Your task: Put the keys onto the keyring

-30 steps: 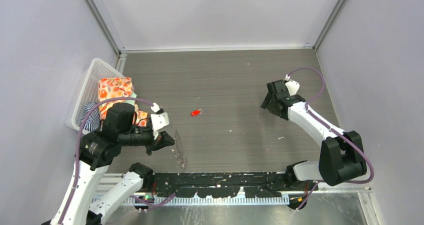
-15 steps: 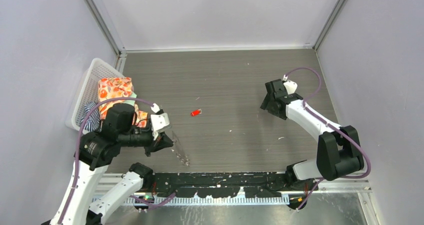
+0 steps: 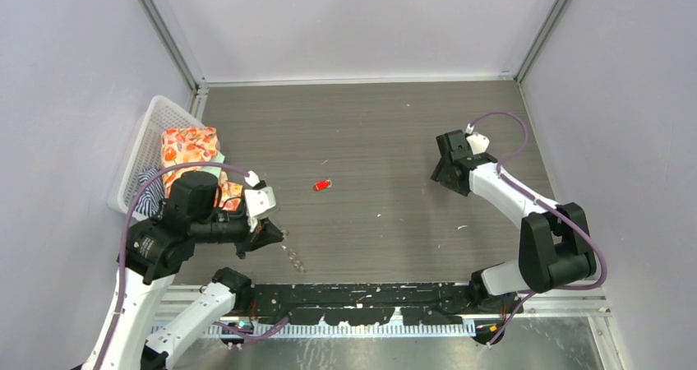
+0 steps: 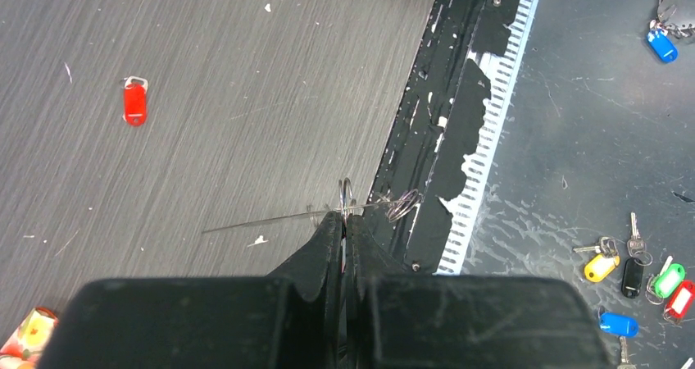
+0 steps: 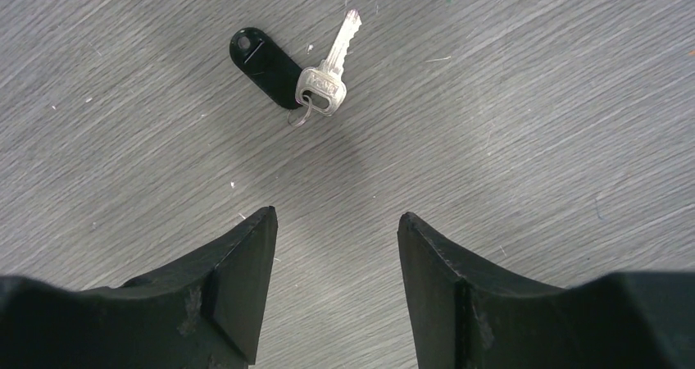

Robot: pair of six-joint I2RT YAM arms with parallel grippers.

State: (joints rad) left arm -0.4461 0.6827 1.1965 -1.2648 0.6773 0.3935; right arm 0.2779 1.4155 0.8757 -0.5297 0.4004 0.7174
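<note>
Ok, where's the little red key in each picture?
Top external: the red key lies near the table's middle, ahead of the left gripper, which pinches the keyring.
Left wrist: the red key is at upper left, beyond the left gripper.
Right wrist: not in it; only a black-tagged silver key shows.
Shared landmark: the grey streaked table.

One red key [image 3: 322,185] and one black-tagged key [image 5: 266,59] on the table, one keyring [image 3: 293,256], one basket [image 3: 152,123].
</note>
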